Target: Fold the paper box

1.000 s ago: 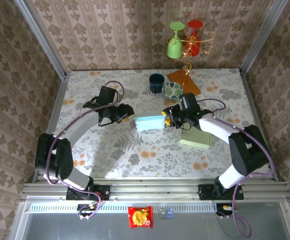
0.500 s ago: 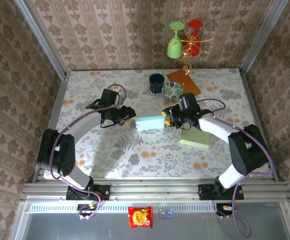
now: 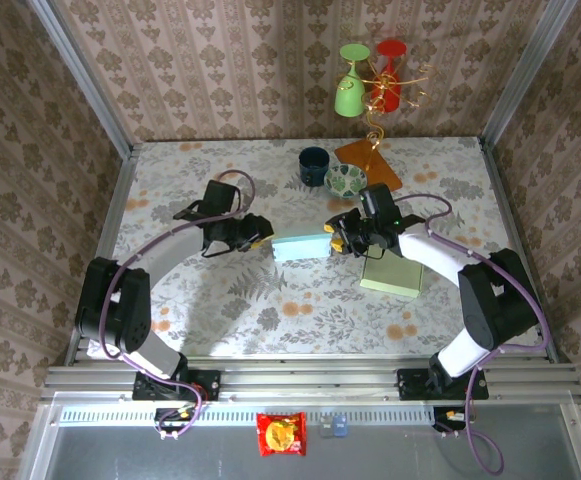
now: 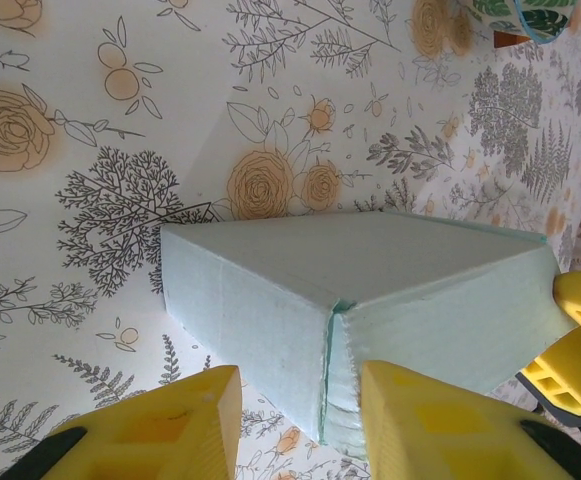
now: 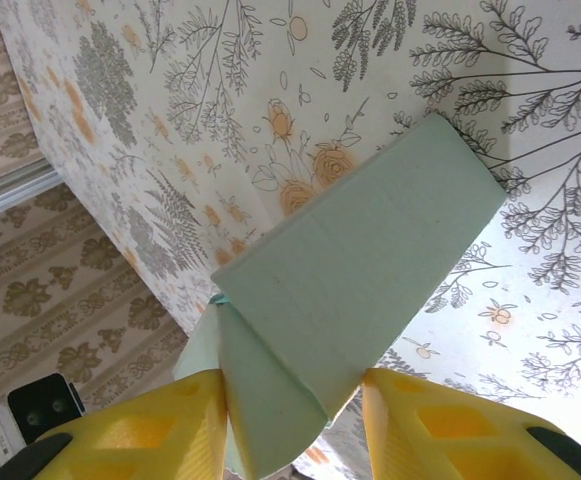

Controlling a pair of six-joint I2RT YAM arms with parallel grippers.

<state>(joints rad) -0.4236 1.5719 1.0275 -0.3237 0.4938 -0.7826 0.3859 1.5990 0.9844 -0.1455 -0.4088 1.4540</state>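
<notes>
paper box [image 3: 301, 246] sits in the middle of the bench [image 3: 220, 300]: thin card, light, hollow, likely to buckle or skid if squeezed mid-panel, so grab the ends at the folded corners. right jaws pinch its right end; left jaws straddle the left-end seam corner, can't tell if they bite yet. Versus a second ago the left jaws have closed in on that end; box and right jaws unchanged.

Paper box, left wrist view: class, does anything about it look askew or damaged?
Yes. The paper box has a frayed vertical seam at its near end, between the left pincer's fingers, where the flaps meet unevenly with a slight gap.
</notes>
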